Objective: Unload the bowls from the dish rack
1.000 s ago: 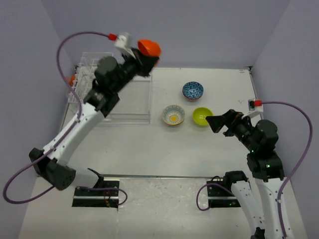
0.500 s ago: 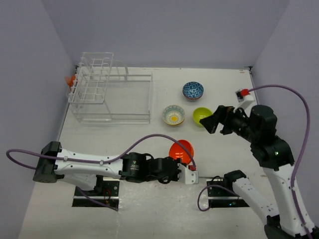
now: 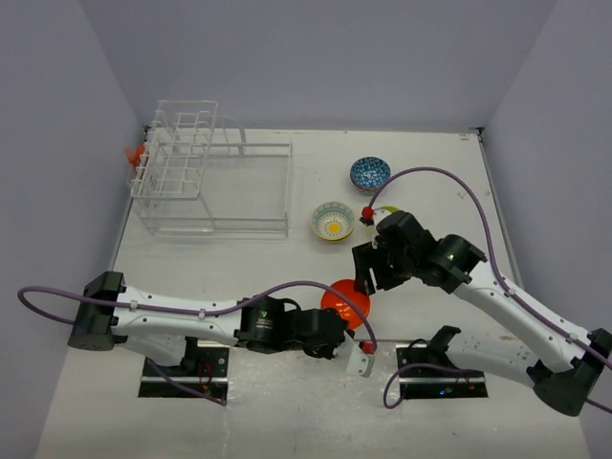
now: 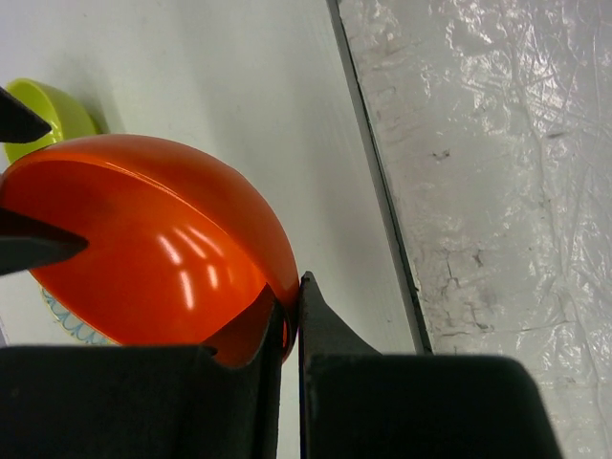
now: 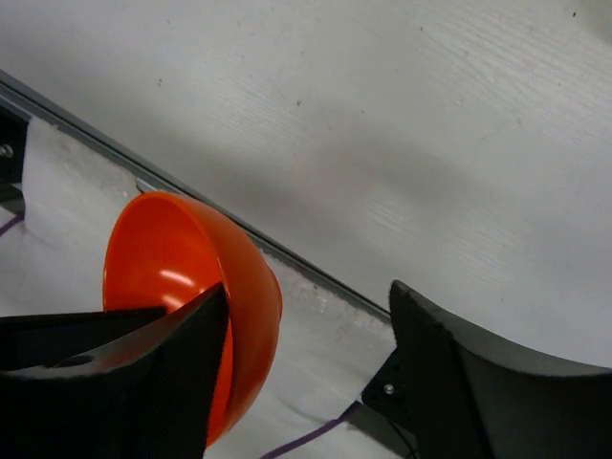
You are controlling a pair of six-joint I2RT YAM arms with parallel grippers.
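Note:
My left gripper (image 3: 339, 316) is shut on the rim of an orange bowl (image 3: 345, 296) and holds it tilted over the table's near edge. In the left wrist view its jaws (image 4: 292, 306) pinch the bowl's wall (image 4: 143, 239). My right gripper (image 3: 367, 273) is open right at the bowl. In the right wrist view (image 5: 311, 287) one finger (image 5: 143, 382) lies over the bowl (image 5: 191, 277) and the other stands apart on the outside. The clear dish rack (image 3: 210, 182) stands at the back left with no bowl showing in it.
A blue patterned bowl (image 3: 369, 173) and a yellow-and-teal bowl (image 3: 333, 220) sit on the table right of the rack. A green bowl (image 4: 43, 115) is mostly hidden under my right arm. A small orange thing (image 3: 134, 153) sits at the rack's left end. Purple walls enclose the table.
My left arm swung the orange bowl from above the rack down to the table's near edge. My right gripper moved left and forward until its fingers straddle the bowl.

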